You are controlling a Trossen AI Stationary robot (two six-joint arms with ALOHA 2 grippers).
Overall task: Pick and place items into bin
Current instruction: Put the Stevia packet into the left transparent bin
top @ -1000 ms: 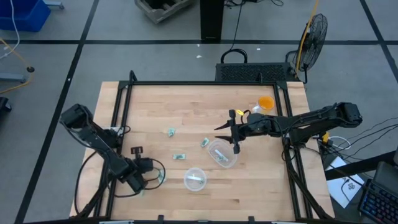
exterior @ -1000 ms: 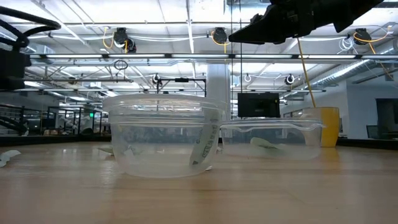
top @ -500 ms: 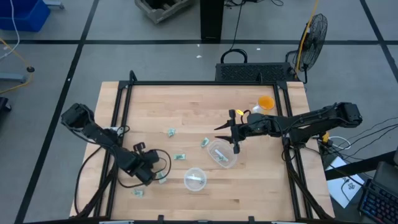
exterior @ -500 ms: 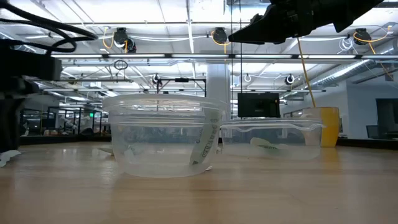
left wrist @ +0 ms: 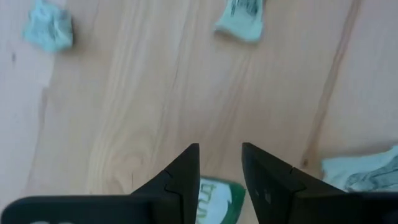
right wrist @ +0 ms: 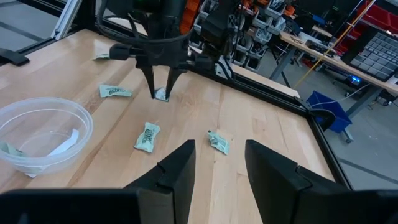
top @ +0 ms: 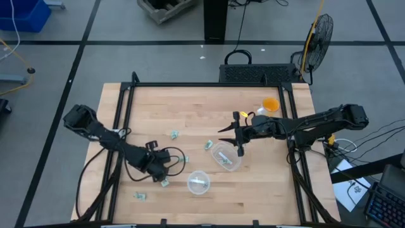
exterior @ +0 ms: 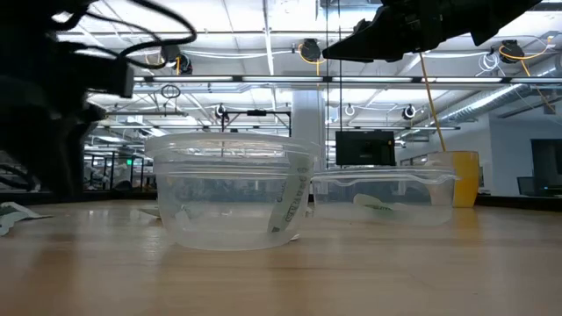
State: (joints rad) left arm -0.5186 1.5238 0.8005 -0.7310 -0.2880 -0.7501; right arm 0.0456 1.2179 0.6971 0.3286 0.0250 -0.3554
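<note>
Both arms are dark, nearly black — slim jointed tubes with chunkier blocks at the joints. The left arm (top: 104, 138) trails loose black cable that loops beside its wrist. The right arm (top: 304, 125) shows a pale patch near its wrist. Each of the left gripper's fingers (left wrist: 180, 180) is a flat, angular black wedge.

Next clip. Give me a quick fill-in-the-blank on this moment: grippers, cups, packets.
1. The left gripper is poised over a ___ packet on the table.
2. The right gripper hangs above a clear ___.
3. The orange cup stands on the ___ arm's side of the table.

Missing words: green-and-white; cup; right
</note>
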